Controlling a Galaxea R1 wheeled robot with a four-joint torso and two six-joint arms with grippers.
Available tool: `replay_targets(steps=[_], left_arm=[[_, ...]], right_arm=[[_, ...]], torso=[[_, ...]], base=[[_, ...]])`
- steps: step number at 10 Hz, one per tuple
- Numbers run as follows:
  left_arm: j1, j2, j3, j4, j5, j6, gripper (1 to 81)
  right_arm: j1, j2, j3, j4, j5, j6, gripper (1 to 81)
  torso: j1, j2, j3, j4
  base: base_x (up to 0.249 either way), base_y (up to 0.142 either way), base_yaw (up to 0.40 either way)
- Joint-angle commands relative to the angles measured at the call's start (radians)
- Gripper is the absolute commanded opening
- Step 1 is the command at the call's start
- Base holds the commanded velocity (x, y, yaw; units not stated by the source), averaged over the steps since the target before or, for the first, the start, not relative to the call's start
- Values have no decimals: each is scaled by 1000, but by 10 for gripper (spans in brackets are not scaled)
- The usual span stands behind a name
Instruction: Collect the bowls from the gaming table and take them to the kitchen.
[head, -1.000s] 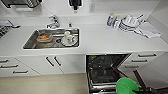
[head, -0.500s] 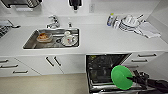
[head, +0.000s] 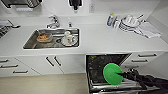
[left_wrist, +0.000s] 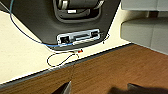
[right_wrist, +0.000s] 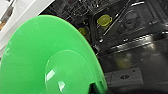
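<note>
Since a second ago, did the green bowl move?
Yes. Against the open dishwasher, which stayed put, the green bowl in the right gripper has risen a little, toward the countertop, and sits higher over the rack.

The open dishwasher (head: 107, 70) gapes below the countertop (head: 100, 40); its dark racks (right_wrist: 82, 10) and a yellow bowl (right_wrist: 104, 20) crowd the inside.

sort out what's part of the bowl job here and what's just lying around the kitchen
Part of the job:
green bowl, held by the right gripper
open dishwasher
yellow bowl on its rack

Just lying about:
dishes in the sink
stacked plates
cloth
bottle
</note>
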Motion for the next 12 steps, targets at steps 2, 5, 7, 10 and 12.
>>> replay_targets(steps=[2,5,7,10,12], left_arm=[[38,1,-4,8,76,6,811],[29,5,-14,0,69,3,811],[12,13,-33,-30,75,-23,811],[12,11,-33,-50,76,-23,811],[12,15,-33,-50,76,-23,811]], right_arm=[[143,-33,-23,21,-52,37,811],[102,-171,93,7,-141,34,811],[-17,-270,132,7,-174,26,811],[-332,-285,129,-23,-209,-11,811],[-493,-224,71,-74,-137,-11,811]], torso=[[0,0,0,0],[0,0,0,0],[0,0,0,0],[0,0,0,0],[0,0,0,0]], base=[[0,0,0],[0,0,0],[0,0,0],[0,0,0],[0,0,0]])
